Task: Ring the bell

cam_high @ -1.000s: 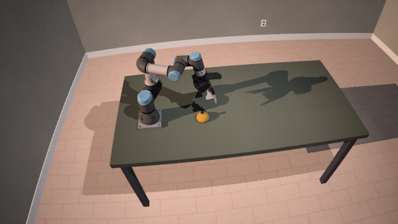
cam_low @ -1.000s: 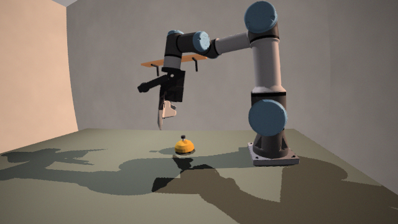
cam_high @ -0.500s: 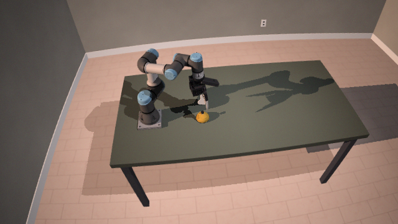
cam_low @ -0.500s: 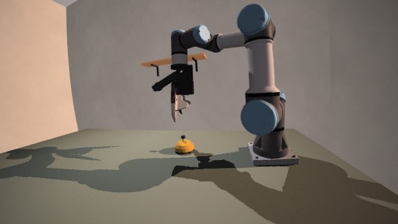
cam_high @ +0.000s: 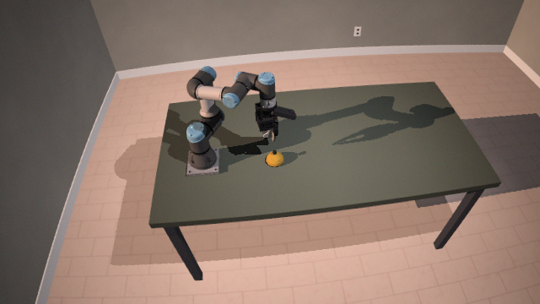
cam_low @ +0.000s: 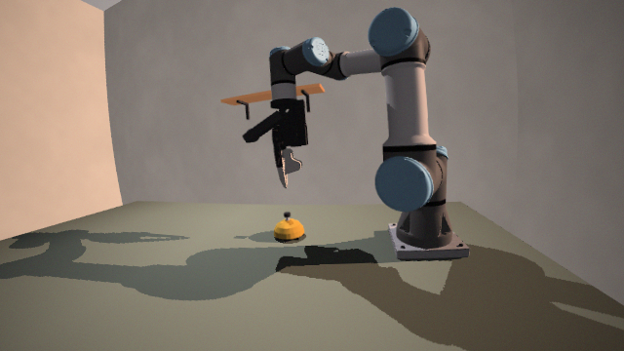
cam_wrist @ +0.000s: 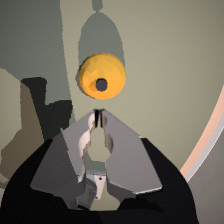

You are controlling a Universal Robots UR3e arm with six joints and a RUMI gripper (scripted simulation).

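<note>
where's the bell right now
The orange bell sits on the dark table, just right of the arm's base plate in the top view. The shut tool hangs above it, not touching its button.

The orange dome bell is sitting upright near the arm's base plate, its black button standing raised.

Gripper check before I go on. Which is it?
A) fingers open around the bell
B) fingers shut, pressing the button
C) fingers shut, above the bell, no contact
C: the gripper has its fingers together with nothing between them, hanging clear above the bell and its button.
</note>
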